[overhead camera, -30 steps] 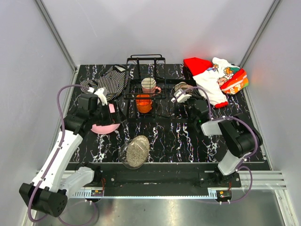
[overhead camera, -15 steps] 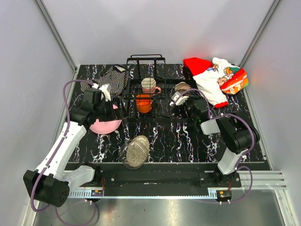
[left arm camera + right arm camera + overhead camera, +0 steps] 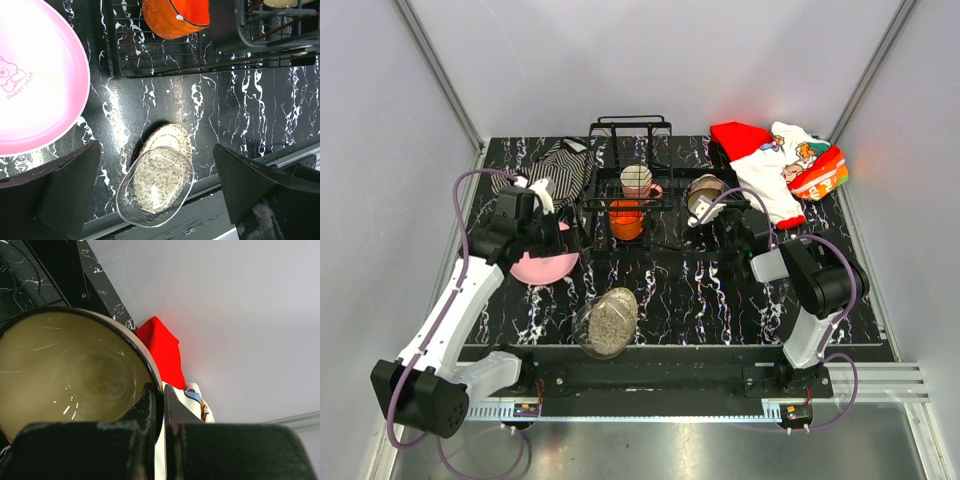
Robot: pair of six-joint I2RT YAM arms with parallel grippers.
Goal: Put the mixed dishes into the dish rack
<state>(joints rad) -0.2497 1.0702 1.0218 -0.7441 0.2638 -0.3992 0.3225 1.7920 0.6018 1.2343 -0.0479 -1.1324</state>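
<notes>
Brownish bowl (image 3: 75,375): our right gripper (image 3: 162,390) is pinched tight on its rim, with the dish rack (image 3: 630,121) off to that claw's left. Our left gripper (image 3: 156,146) hangs wide open, holding nothing. We see the pink plate (image 3: 35,75) below it, past one finger.

My pincer (image 3: 156,150) hangs wide open above the black marbled table (image 3: 280,110). Below the gap between my fingers (image 3: 60,190) lies the tan-gold patterned plate (image 3: 167,142), with a clear glass dish (image 3: 155,192) overlapping its nearer part. Ahead, beyond one finger, lies the pink round plate (image 3: 35,75), printed with a little bear. Straight ahead, the small orange cup (image 3: 175,17) sits in the dish rack (image 3: 150,55).
</notes>
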